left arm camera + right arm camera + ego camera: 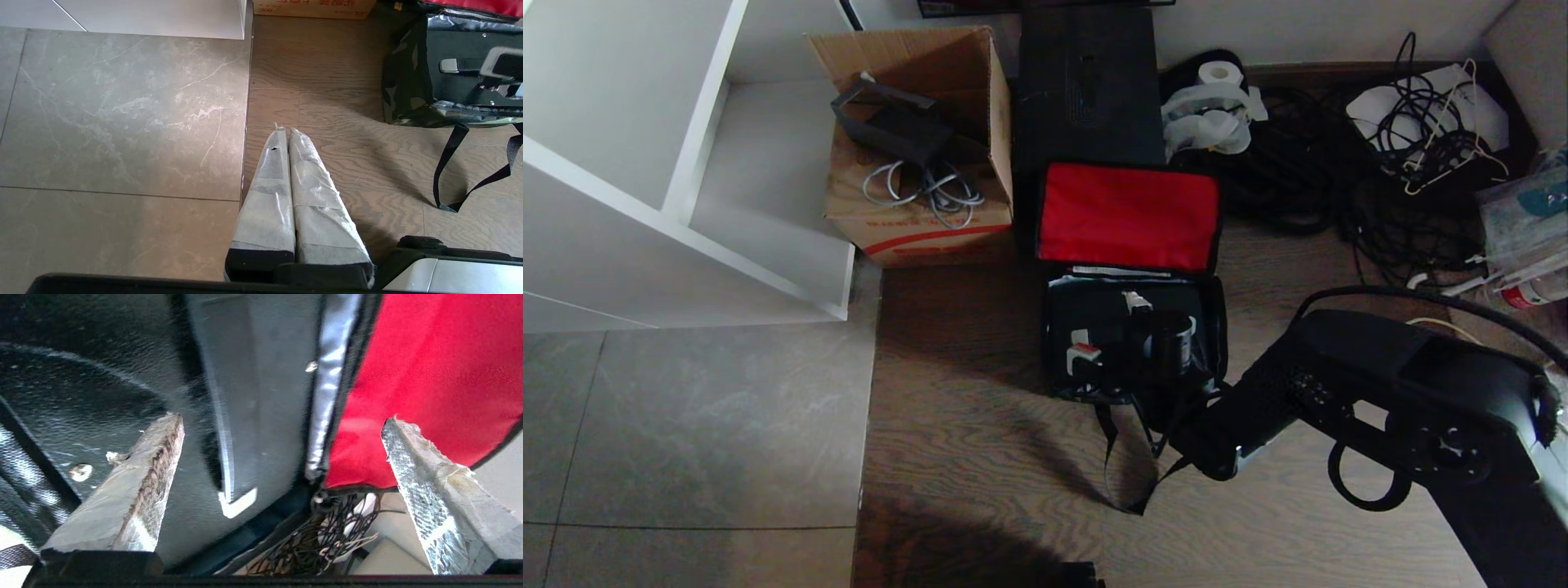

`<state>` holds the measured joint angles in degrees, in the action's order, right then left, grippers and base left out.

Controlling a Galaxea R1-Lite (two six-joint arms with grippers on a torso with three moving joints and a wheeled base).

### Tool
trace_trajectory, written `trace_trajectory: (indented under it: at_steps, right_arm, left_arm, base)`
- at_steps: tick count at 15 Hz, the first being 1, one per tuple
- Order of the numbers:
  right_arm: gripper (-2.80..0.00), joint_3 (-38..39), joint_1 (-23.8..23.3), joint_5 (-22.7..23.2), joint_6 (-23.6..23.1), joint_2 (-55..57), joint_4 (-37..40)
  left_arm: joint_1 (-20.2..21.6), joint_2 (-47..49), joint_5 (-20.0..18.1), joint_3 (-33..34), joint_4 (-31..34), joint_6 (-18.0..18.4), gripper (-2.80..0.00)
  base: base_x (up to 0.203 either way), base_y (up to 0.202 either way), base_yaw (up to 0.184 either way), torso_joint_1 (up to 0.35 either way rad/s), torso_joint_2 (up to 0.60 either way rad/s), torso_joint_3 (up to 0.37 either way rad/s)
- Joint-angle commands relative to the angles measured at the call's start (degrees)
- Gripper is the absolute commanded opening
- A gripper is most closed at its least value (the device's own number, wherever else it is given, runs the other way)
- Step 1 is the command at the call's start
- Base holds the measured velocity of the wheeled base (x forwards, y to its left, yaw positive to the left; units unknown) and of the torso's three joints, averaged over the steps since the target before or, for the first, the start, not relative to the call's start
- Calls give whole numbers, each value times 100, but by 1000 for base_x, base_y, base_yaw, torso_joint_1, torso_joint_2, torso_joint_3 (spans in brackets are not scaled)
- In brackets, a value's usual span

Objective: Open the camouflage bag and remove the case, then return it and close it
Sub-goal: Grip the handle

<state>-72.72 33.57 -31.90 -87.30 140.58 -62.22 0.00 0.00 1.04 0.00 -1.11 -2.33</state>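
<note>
One step done: camouflage bag [1131, 327] unzipped, case [122, 375] inside. Right tool [282, 457] released, spread directly over case. Left tool [288, 134] clenched, empty.

Camouflage bag [1217, 327] lid flipped back, top access open; case [1111, 335] fills the inside. Right gripper [282, 445] spread wide over it. Cardboard box [923, 147] left, black box [1086, 82] behind, cable tangle [1339, 188] right. Straps [1127, 457] trail on front floor [980, 392].

Overhead head view — wrists (bag shared)
</note>
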Motion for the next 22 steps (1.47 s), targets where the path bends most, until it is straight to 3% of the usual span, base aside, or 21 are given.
trace_trajectory:
  at_steps: [1,7,14,16,22]
  right_arm:
    - [0,-144,-8,-22,-44,174,-40]
    - [0,-731,-9,18,-160,565,-1039]
    - [0,-1394,-281,-22,-427,1017,-1105]
    - [0,-1281,-321,-33,-412,1045,-1143]
    - [0,-1517,-325,-511,-498,1694,-1777]
  left_arm:
    - [0,0,2,53,-4,-4,-280]
    - [0,0,2,53,-4,-4,-280]
    - [0,0,2,53,-4,-4,-280]
    - [0,-9,2,53,-4,-4,-280]
    - [0,-9,2,53,-4,-4,-280]
  base:
    - [0,0,0,0,0,0]
    - [0,0,0,0,0,0]
    - [0,0,0,0,0,0]
    - [0,0,0,0,0,0]
    - [0,0,0,0,0,0]
